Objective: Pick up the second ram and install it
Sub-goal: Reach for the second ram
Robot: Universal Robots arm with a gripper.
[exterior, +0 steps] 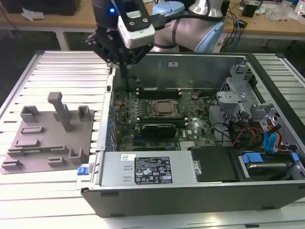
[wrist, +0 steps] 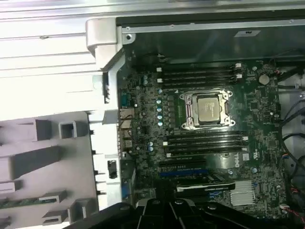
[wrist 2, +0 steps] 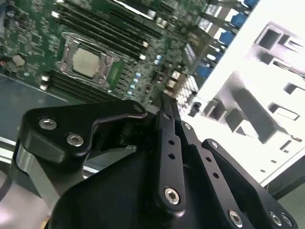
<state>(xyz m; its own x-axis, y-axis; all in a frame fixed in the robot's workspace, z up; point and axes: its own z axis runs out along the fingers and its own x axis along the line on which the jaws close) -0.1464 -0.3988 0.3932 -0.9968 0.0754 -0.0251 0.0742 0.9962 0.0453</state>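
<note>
Over on the grey plate (wrist: 28,161) your ram stick (wrist: 14,203) stands on its long edge. The gripper (exterior: 125,75) hangs at the case (exterior: 190,196) corner, jaws look pinched together, empty. Stick's probably light, stiff and fragile, so take the top edge.

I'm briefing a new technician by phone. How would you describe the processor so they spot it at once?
Look inside the open computer case, at the green motherboard on its floor. The processor sits mid-board, between two banks of long black memory slots. It is the only square, silvery plate held in a metal frame.
</note>
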